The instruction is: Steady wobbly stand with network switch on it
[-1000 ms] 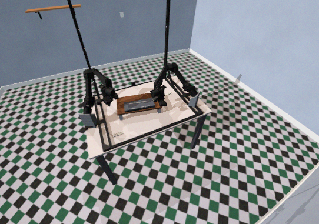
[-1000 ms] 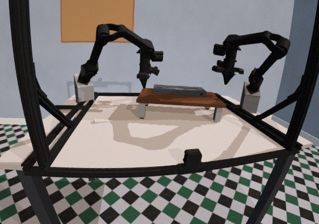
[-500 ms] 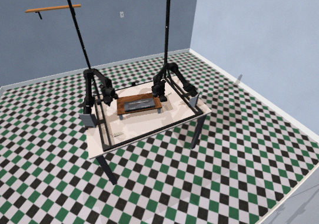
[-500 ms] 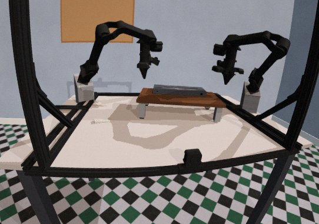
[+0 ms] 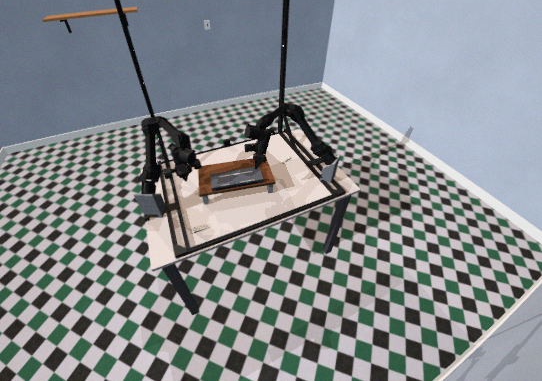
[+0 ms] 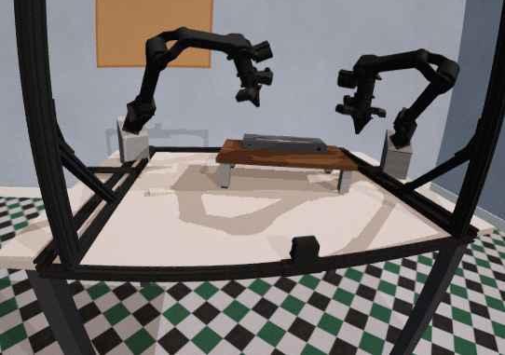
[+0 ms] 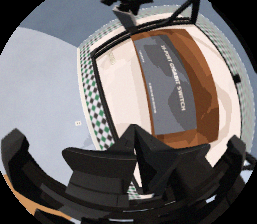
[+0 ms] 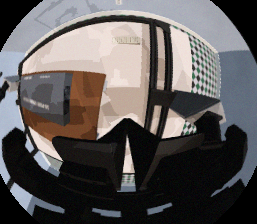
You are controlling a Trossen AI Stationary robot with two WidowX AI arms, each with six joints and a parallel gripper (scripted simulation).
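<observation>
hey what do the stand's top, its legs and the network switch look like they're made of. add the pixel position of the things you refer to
The stand's top point(image 5: 204, 183) point(image 6: 289, 160) point(image 7: 208, 107) point(image 8: 87, 97): probably wood, going by its warm brown colour. The stand's legs point(image 5: 205, 198) point(image 6: 225, 176): plain pale grey, perhaps painted wood or metal. The network switch point(image 5: 237, 180) point(image 6: 284, 143) point(image 7: 174, 92) point(image 8: 47, 102): likely painted metal, a dark grey, sharp-edged case.

Stand point(image 5: 205, 179) point(image 6: 284, 161) point(image 7: 205, 90) point(image 8: 90, 100): brown top, grey legs, upright on counter point(image 5: 240, 217) point(image 6: 210, 249) point(image 7: 118, 85) point(image 8: 88, 50), levelness unclear | network switch point(image 5: 237, 179) point(image 6: 284, 143) point(image 7: 173, 85) point(image 8: 45, 95): grey, flat atop | pale ribbed wedges: one point(image 5: 201, 228) point(image 7: 111, 59) point(image 8: 126, 40), another point(image 5: 286, 160) point(image 6: 159, 192), both apart from stand

Brown wood-look stand point(image 5: 204, 178) point(image 6: 284, 159) point(image 7: 205, 85) point(image 8: 88, 107) bears a smooth grey metal-look network switch point(image 5: 237, 179) point(image 6: 284, 143) point(image 7: 170, 85) point(image 8: 45, 97) inside the pale, matt worktop's edges point(image 5: 240, 214) point(image 6: 186, 244) point(image 7: 118, 85) point(image 8: 128, 65)
</observation>
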